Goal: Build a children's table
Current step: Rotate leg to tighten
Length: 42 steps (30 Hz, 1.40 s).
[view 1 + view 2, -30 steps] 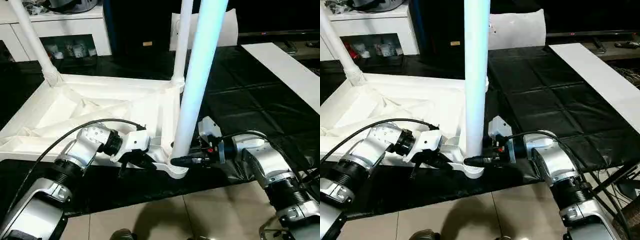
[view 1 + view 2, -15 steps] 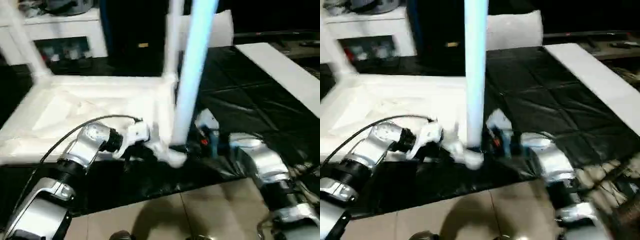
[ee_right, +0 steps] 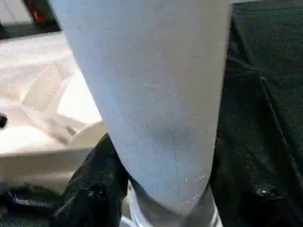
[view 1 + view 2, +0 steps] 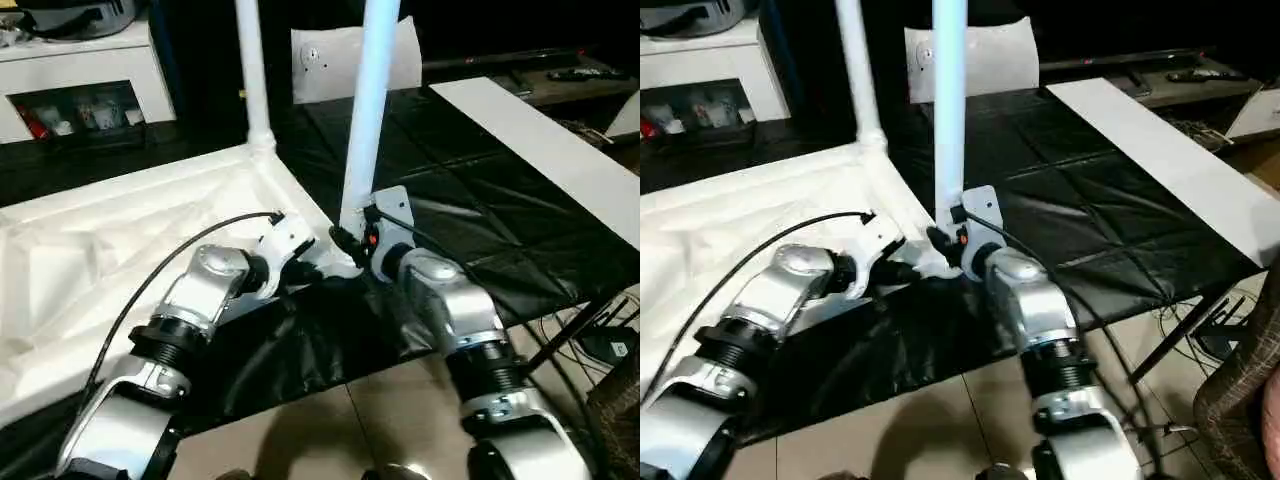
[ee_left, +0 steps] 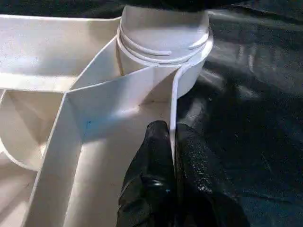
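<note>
The children's table lies upside down. Its white ribbed tabletop (image 4: 120,240) fills the left of the black mat. One white leg (image 4: 250,70) stands in the far corner socket. A second leg (image 4: 372,100) stands upright in the near corner socket (image 5: 161,42). My right gripper (image 4: 345,245) is shut on this leg's base, with a black finger (image 3: 90,189) on either side of the tube. My left gripper (image 5: 173,142) is shut on the thin rim wall of the tabletop just beside that socket.
A black mat (image 4: 480,190) covers the work surface, with a long white board (image 4: 540,140) on its right. A flat white sheet with a small round mark (image 4: 330,55) leans at the back. A white cabinet (image 4: 80,60) stands far left, and the tiled floor (image 4: 330,430) is in front.
The whole picture has swung, so the camera has moved. Both grippers keep their holds on the rim and the leg. My right forearm now points forward at the corner instead of coming in from the side.
</note>
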{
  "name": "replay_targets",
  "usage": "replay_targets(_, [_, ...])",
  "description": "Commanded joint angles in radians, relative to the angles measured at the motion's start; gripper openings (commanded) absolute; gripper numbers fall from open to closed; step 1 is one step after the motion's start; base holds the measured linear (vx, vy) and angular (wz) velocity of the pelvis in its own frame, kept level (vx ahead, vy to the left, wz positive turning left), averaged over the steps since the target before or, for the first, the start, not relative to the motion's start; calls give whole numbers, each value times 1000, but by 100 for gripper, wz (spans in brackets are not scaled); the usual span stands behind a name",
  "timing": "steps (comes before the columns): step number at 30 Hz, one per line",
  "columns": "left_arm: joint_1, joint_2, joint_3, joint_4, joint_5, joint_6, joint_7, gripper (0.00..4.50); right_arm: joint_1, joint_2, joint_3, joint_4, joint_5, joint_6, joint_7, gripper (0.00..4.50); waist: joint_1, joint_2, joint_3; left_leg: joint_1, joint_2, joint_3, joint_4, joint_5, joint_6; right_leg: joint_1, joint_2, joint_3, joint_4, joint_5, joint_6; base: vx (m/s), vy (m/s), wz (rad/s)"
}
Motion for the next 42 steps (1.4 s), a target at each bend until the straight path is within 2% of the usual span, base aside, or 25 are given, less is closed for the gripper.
replay_targets(1, [-10, -35, 18, -46, -25, -22, 59, 0, 10, 73, 85, -11, 56, 11, 67, 276, 7, 8, -73, 3, 14, -5, -70, -226, 14, 52, -48, 49, -82, -242, -183, 0, 0, 0])
replay_targets(2, [-6, -31, 17, -50, -31, -34, 49, 0, 16, 68, 89, -23, 56, 6, 75, 287, 7, 11, -74, 3, 14, -4, -70, -217, 18, 55, -47, 49, -79, -212, -193, 0, 0, 0])
replay_targets(5, [9, -7, 6, -61, -48, -98, -19, 0, 59, 20, 106, -88, 58, -16, 143, 319, 14, 8, -78, -1, 12, -2, -68, -166, 37, 64, -47, 49, -71, -142, -208, 0, 0, 0])
replay_targets(7, [22, 26, -15, -65, -45, -153, -88, 0, 101, -33, 119, -135, 64, -52, 222, 335, 22, 9, -78, 0, 14, 0, -65, -156, 52, 64, -50, 52, -71, -123, -209, 0, 0, 0])
replay_targets(8, [36, 55, -38, -70, -41, -213, -152, 0, 131, -74, 114, -170, 75, -68, 275, 351, 26, 11, -77, -1, 14, 0, -66, -159, 56, 65, -49, 52, -71, -125, -206, 0, 0, 0])
replay_targets(9, [39, 61, -43, -72, -40, -223, -163, 0, 136, -80, 111, -175, 77, -69, 283, 360, 26, 9, -77, 0, 15, 0, -66, -163, 58, 66, -48, 52, -72, -127, -205, 0, 0, 0])
replay_targets(10, [47, 76, -54, -75, -39, -237, -195, 0, 147, -107, 109, -186, 79, -82, 317, 364, 24, 14, -75, -2, 16, -2, -68, -167, 54, 66, -48, 51, -69, -130, -209, 0, 0, 0])
replay_targets(11, [52, 86, -61, -77, -40, -242, -216, 0, 153, -126, 110, -194, 80, -92, 341, 372, 25, 13, -75, 5, 17, 0, -68, -186, 49, 62, -48, 51, -72, -148, -212, 0, 0, 0])
replay_targets(12, [58, 112, -78, -70, -35, -281, -267, 0, 167, -182, 119, -210, 78, -123, 408, 372, 24, 18, -72, 5, 17, 0, -69, -206, 43, 61, -48, 51, -74, -167, -215, 0, 0, 0])
replay_targets(14, [62, 133, -90, -64, -33, -306, -308, 0, 178, -229, 133, -225, 74, -149, 471, 383, 28, 14, -69, 7, 19, 0, -70, -244, 39, 60, -48, 51, -81, -219, -199, 0, 0, 0])
replay_targets(16, [65, 169, -109, -48, -42, -355, -404, 0, 183, -309, 146, -243, 90, -148, 588, 397, 29, 16, -68, 8, 18, 0, -71, -262, 37, 59, -47, 51, -83, -256, -193, 0, 0, 0])
replay_targets(18, [66, 190, -122, -44, -51, -382, -466, 0, 182, -347, 150, -252, 115, -141, 661, 397, 36, 14, -68, 12, 20, 1, -71, -274, 37, 55, -49, 52, -86, -284, -189, 0, 0, 0])
replay_targets(19, [65, 200, -131, -42, -51, -395, -492, 0, 179, -359, 150, -252, 125, -138, 689, 397, 42, 15, -68, 16, 22, 0, -71, -276, 37, 53, -49, 53, -86, -289, -190, 0, 0, 0])
replay_targets(21, [64, 220, -145, -41, -50, -411, -539, 0, 171, -386, 156, -254, 145, -128, 755, 397, 47, 15, -67, 15, 25, 0, -73, -282, 33, 52, -48, 52, -84, -287, -196, 0, 0, 0])
replay_targets(22, [62, 230, -152, -39, -49, -425, -565, 0, 164, -404, 162, -251, 154, -125, 796, 397, 48, 10, -67, 15, 25, 1, -72, -284, 34, 52, -49, 52, -85, -290, -197, 0, 0, 0])
replay_targets(24, [61, 234, -156, -36, -51, -435, -575, 0, 162, -412, 167, -248, 159, -128, 810, 397, 53, 13, -68, 13, 26, 0, -73, -276, 32, 53, -50, 52, -81, -286, -199, 0, 0, 0])
replay_targets(25, [58, 238, -161, -36, -52, -440, -586, 0, 158, -424, 171, -245, 171, -122, 840, 397, 57, 10, -69, 14, 26, 1, -72, -266, 30, 52, -51, 53, -80, -274, -202, 0, 0, 0])
replay_targets(27, [53, 250, -175, -35, -54, -460, -627, 0, 140, -452, 188, -222, 189, -120, 919, 382, 64, 3, -71, 10, 26, 1, -70, -251, 37, 56, -51, 52, -77, -261, -205, 0, 0, 0])
replay_targets(30, [55, 257, -188, -39, -54, -479, -660, 0, 128, -471, 211, -203, 192, -119, 984, 354, 68, 6, -72, 9, 26, 2, -68, -232, 42, 55, -53, 52, -74, -248, -210, 0, 0, 0])
replay_targets(34, [70, 261, -201, -52, -50, -491, -679, 0, 122, -482, 233, -206, 201, -104, 1042, 321, 71, 1, -72, 9, 26, 2, -68, -228, 42, 56, -52, 51, -74, -256, -208, 0, 0, 0])
replay_targets(37, [69, 259, -203, -48, -48, -498, -675, 0, 117, -494, 247, -201, 203, -99, 1069, 295, 74, 1, -71, 10, 27, 2, -69, -235, 39, 55, -54, 51, -77, -285, -200, 0, 0, 0])
replay_targets(40, [62, 257, -204, -37, -44, -507, -672, 0, 112, -495, 258, -188, 191, -118, 1081, 284, 76, 0, -70, 10, 27, 2, -69, -238, 35, 53, -55, 51, -80, -309, -190, 0, 0, 0])
replay_targets(41, [60, 255, -204, -34, -43, -509, -670, 0, 111, -495, 260, -184, 187, -125, 1086, 253, 77, -3, -71, 9, 26, 2, -68, -230, 36, 55, -55, 52, -78, -306, -188, 0, 0, 0])
replay_targets(42, [56, 253, -203, -29, -41, -511, -666, 0, 110, -490, 263, -175, 180, -133, 1082, 253, 77, -2, -71, 9, 26, 2, -69, -228, 34, 53, -55, 51, -78, -305, -188, 0, 0, 0])
